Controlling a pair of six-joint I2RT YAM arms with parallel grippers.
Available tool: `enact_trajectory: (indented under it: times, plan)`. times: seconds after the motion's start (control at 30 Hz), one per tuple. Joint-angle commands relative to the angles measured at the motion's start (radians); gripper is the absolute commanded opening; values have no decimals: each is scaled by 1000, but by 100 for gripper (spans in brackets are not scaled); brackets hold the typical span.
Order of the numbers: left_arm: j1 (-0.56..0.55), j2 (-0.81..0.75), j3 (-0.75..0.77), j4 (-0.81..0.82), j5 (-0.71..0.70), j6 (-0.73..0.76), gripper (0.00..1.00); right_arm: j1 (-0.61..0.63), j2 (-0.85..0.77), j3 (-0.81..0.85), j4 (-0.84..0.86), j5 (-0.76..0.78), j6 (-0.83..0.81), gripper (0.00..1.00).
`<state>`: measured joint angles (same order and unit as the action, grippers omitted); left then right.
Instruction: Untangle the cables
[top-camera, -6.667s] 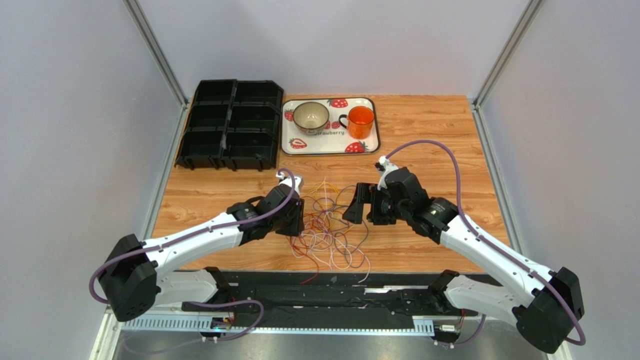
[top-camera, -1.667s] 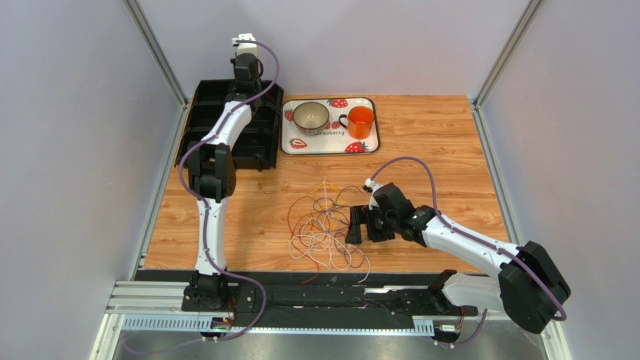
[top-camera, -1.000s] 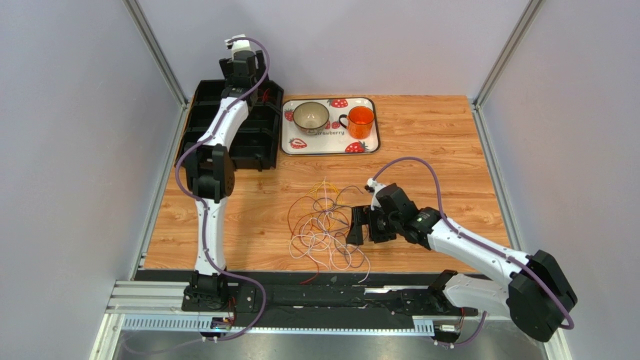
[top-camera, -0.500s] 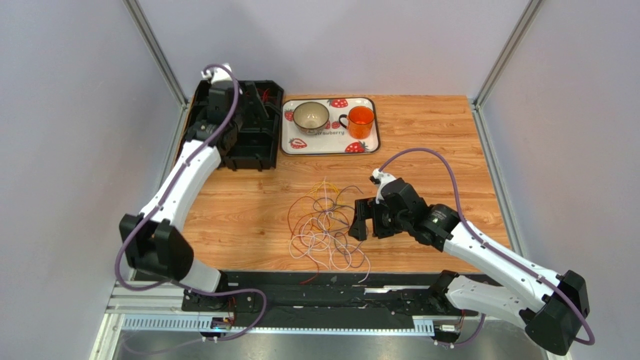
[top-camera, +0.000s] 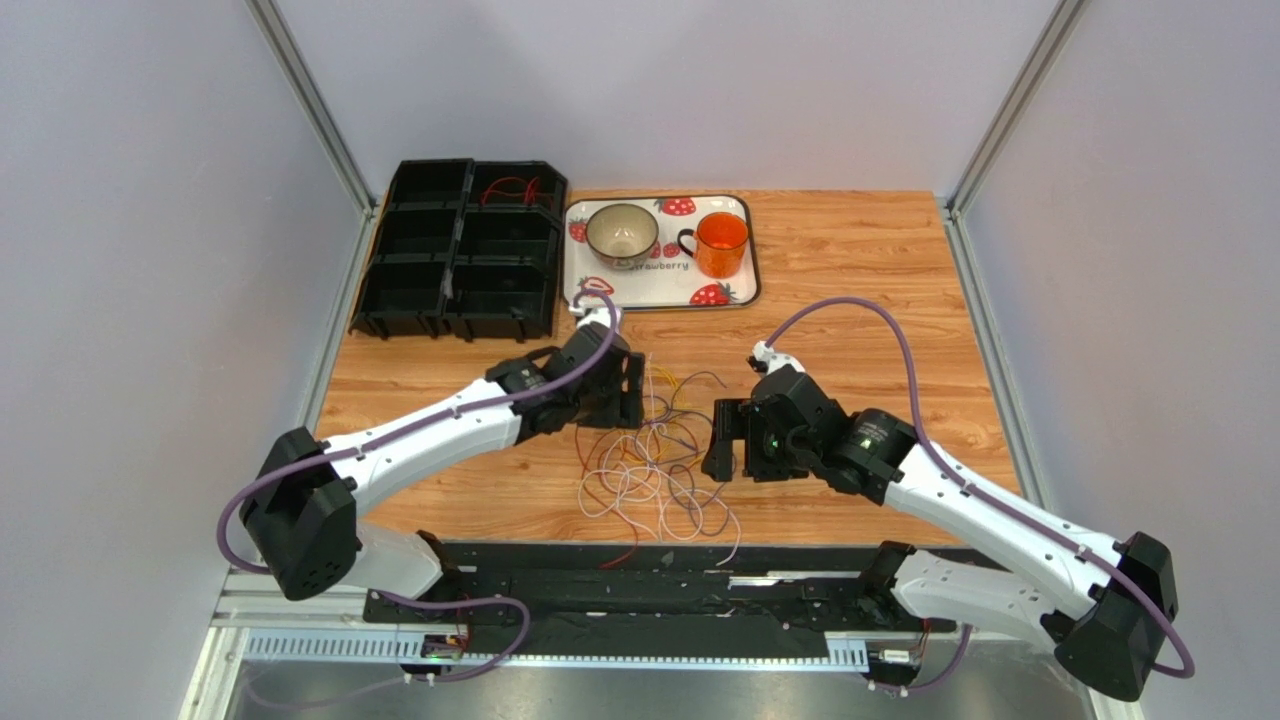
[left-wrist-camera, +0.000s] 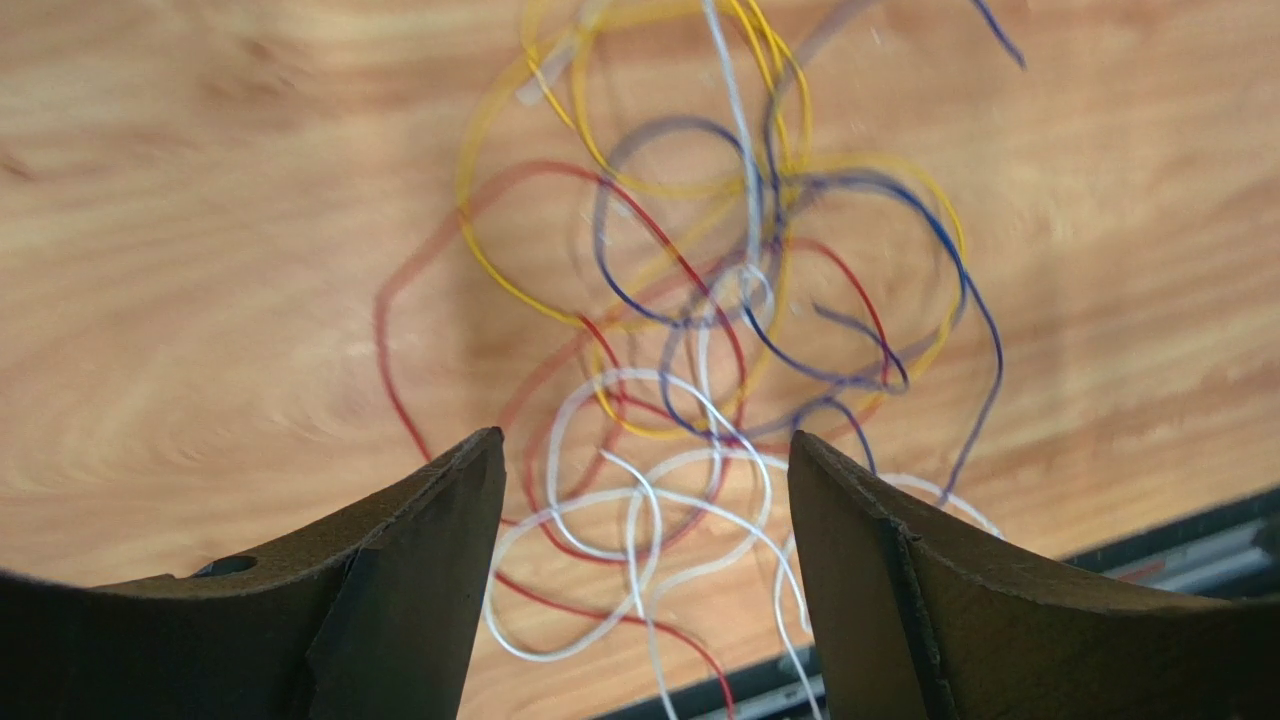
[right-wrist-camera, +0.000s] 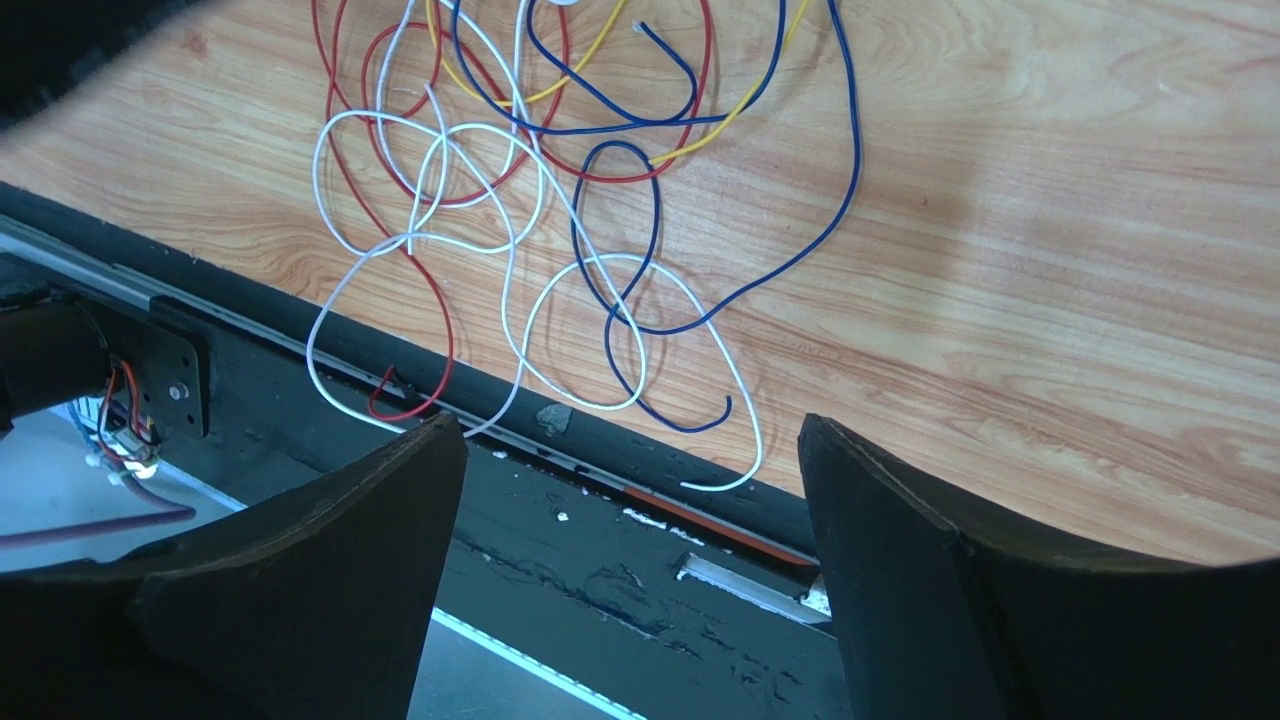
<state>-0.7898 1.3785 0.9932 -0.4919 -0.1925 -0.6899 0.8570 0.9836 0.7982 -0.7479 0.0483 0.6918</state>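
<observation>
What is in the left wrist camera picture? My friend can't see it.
A loose tangle of thin cables, white, red, yellow and blue, lies on a wooden table. The left gripper hovers above it, its two dark fingers spread wide and holding nothing.

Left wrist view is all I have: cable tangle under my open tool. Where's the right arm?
Observer: The right tool sits at the right side of the cables, facing them. It is open and holds nothing.
Operator: Any strands past the edge?
Observer: Yes. In the right wrist view a white loop and a red loop cross the near edge of the table onto the black rail.
Operator: Anything sorted already?
Observer: One red cable lies in the back right compartment of the black organizer.
</observation>
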Motion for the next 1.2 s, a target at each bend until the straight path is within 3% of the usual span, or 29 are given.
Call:
enact_trajectory:
  times: [0.0,0.13,0.4,0.9,1.1,1.17]
  plan:
    - [-97,1,-22,-10,-48,-85,77,17,21,-7,1,42,63,85]
    - [-190,-19,-45,-97,-104,-166,77,37,30,-4,-1,47,75,85]
    - [-294,-44,-149,-148,-76,-339,73,43,47,-34,21,42,75,85]
    - [-324,178,-91,-93,-127,-333,70,45,47,-77,39,21,61,85]
    - [-322,212,-82,-40,-151,-313,60,45,53,-88,50,16,54,85]
    - [-324,238,-68,-39,-154,-307,46,45,58,-90,58,16,49,85]
